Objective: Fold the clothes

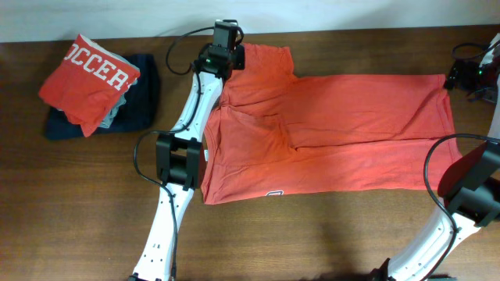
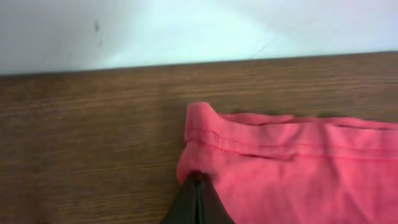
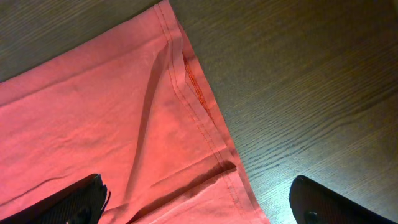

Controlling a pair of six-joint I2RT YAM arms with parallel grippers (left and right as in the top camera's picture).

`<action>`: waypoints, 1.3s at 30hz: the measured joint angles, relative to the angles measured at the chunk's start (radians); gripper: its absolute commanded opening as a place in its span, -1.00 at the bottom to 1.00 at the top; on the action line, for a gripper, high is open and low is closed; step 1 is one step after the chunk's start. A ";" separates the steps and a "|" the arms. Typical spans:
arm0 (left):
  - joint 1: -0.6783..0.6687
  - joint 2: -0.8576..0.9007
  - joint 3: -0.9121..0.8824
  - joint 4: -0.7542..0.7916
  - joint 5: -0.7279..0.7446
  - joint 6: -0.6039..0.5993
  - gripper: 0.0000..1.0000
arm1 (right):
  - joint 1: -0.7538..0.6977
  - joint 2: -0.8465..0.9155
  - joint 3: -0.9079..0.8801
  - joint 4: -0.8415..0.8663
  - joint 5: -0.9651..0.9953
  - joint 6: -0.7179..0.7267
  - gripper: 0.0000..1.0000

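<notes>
The coral T-shirt (image 1: 351, 125) lies on the counter (image 1: 94, 211) with its near side already folded in, filling the middle and right of the overhead frame, with one sleeve (image 1: 266, 62) reaching toward the top edge. It looks like thin, limp cotton: light, with no stiffness, and likely to sag and wrinkle between two holds. Stitched edges and corners are therefore the best places to grip it. The left hand (image 2: 196, 190) is closed, pinching the sleeve's seamed edge at the upper middle of the overhead frame. The right hand (image 3: 196, 186) has its fingers spread wide over the hem corner (image 3: 168, 18) at the upper right and holds nothing. In the upper left, a folded red shirt (image 1: 87, 78) with white letters sits on a navy garment (image 1: 144, 101), well apart from the T-shirt. The left arm (image 1: 183, 133) runs along and partly over the T-shirt's left edge, and I judge it would obstruct a fold carried that way.
</notes>
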 measured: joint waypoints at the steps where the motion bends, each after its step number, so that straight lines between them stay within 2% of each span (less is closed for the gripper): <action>1: 0.000 0.000 0.006 0.001 0.016 0.000 -0.99 | 0.000 0.000 0.000 0.000 0.000 0.000 0.97; 13: 0.000 -0.002 0.013 -0.053 0.099 0.000 -0.99 | 0.000 0.000 0.000 0.005 0.000 0.000 0.97; 17: 0.000 -0.002 0.013 -0.071 0.103 0.000 -0.99 | 0.000 0.000 0.000 0.074 0.000 0.000 0.97; 26: 0.016 -0.007 0.014 -0.095 0.160 0.000 -0.99 | 0.000 0.001 0.000 0.110 -0.026 0.000 1.00; 29: 0.021 -0.011 0.015 -0.105 0.169 0.000 -0.99 | 0.000 0.003 0.000 0.147 -0.055 -0.009 0.77; 39: 0.024 -0.016 0.015 -0.125 0.174 0.000 -0.99 | 0.004 0.127 0.000 0.338 -0.126 -0.087 0.79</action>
